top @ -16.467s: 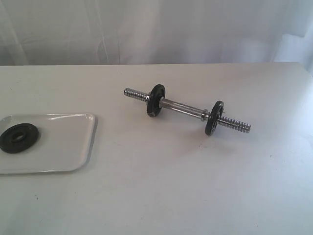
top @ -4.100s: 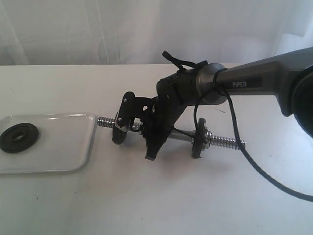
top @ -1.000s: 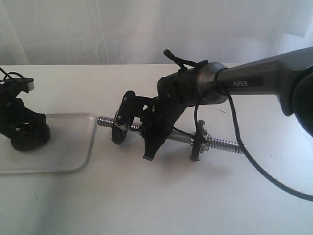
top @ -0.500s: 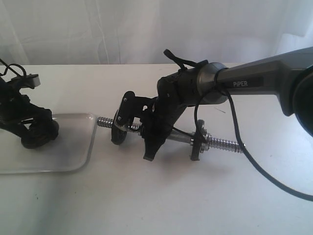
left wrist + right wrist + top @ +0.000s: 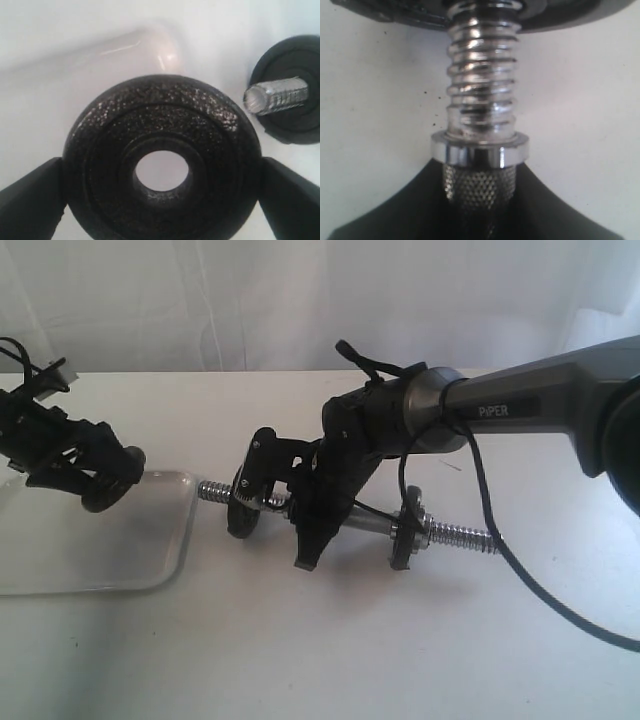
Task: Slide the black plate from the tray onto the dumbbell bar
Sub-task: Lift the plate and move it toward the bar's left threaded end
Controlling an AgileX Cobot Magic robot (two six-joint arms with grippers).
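A plain white table [image 5: 420, 640] fills the lower frame of the exterior view. A pale draped curtain [image 5: 200, 300] closes off the room behind it. At the left edge, the left gripper [image 5: 100, 483] clamps the black plate [image 5: 108, 490] by its rim. The plate is held over the upper right corner of the tray [image 5: 120, 560]. It seems to hang clear of the tray floor, though the angle makes that hard to judge.

In the left wrist view a finger [image 5: 30, 200] presses the plate on each side. The threaded end of the dumbbell bar [image 5: 277, 95] pokes out at the upper right.

In the centre of the exterior view, the right gripper [image 5: 287, 503] is closed around the bar. The bar carries a left disc [image 5: 240, 512] and a right disc [image 5: 403, 537]. It lies close to the tabletop, just right of the tray.
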